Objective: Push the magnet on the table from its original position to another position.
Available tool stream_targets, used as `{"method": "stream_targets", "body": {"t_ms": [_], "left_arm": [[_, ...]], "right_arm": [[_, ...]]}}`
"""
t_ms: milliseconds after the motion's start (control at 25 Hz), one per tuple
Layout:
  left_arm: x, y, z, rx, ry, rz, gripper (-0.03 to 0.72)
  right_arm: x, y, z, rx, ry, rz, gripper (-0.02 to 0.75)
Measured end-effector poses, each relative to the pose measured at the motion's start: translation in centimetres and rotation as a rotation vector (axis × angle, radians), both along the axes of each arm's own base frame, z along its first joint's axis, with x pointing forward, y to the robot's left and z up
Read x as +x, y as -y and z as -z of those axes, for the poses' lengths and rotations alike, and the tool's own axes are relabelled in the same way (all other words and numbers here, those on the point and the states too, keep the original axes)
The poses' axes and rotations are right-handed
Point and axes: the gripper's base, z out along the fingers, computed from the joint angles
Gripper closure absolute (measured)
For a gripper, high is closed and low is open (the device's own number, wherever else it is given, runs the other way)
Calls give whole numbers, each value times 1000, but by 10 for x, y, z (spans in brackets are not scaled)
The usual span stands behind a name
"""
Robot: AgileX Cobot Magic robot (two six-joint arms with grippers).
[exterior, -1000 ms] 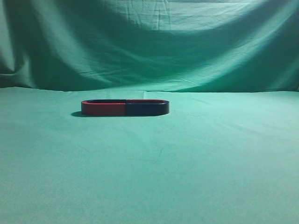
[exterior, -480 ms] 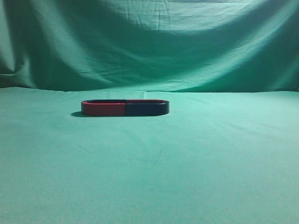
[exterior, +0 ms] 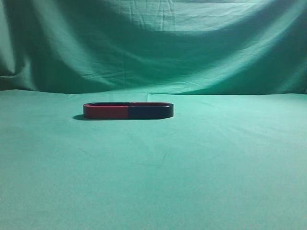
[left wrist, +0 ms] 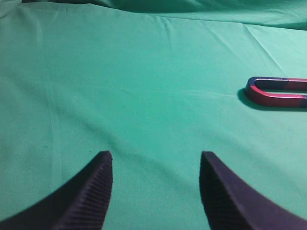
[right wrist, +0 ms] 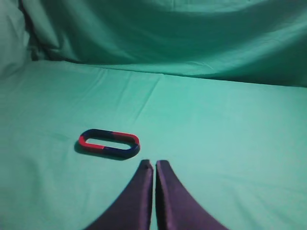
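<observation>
I see my right gripper [right wrist: 154, 165] closed, magnet [right wrist: 109, 143] at its ten o'clock; left gripper [left wrist: 156, 160] spread apart.

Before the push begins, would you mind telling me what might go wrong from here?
1. The magnet is a thin, low ring; the closed right gripper might ride over it instead of pushing.
2. An off-centre push could spin the long ring rather than slide it.
3. The green cloth is loose and may wrinkle and drag.
</observation>
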Motion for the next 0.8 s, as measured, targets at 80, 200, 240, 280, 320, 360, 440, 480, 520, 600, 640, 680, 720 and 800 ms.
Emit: {"method": "stream_targets", "body": {"t_ms": [80,200,240,280,320,360,440,480,520,600,640,680,720,800], "left_arm": [[0,0,0,0,0,0,316],[0,0,0,0,0,0,316],[0,0,0,0,0,0,316],[0,0,0,0,0,0,316],[0,0,0,0,0,0,316],[0,0,0,0,0,0,316],[0,0,0,0,0,0,316],[0,0,0,0,0,0,316],[0,0,0,0,0,0,316],[0,0,0,0,0,0,316],[0,0,0,0,0,0,316],[0,0,0,0,0,0,316],[0,0,0,0,0,0,316],[0,0,0,0,0,0,316]], "right_arm": [[-9,3,7,45,-4,5,738],[-20,11,14,23,-24,26,738],[-23,13,15,16,-29,34,738],[-24,14,15,7,-28,40,738],[-24,15,16,-6,-31,48,738],[-24,17,16,-18,-29,58,738],[-23,19,16,-31,-24,78,738],[-23,20,17,-38,-22,87,738],[-22,20,17,-44,-23,97,738],[-19,21,21,-54,-15,109,738],[-16,20,24,-54,-6,128,738],[-14,19,26,-49,7,145,738],[-11,19,31,-48,11,171,738],[-6,19,42,-38,43,224,738]]}}
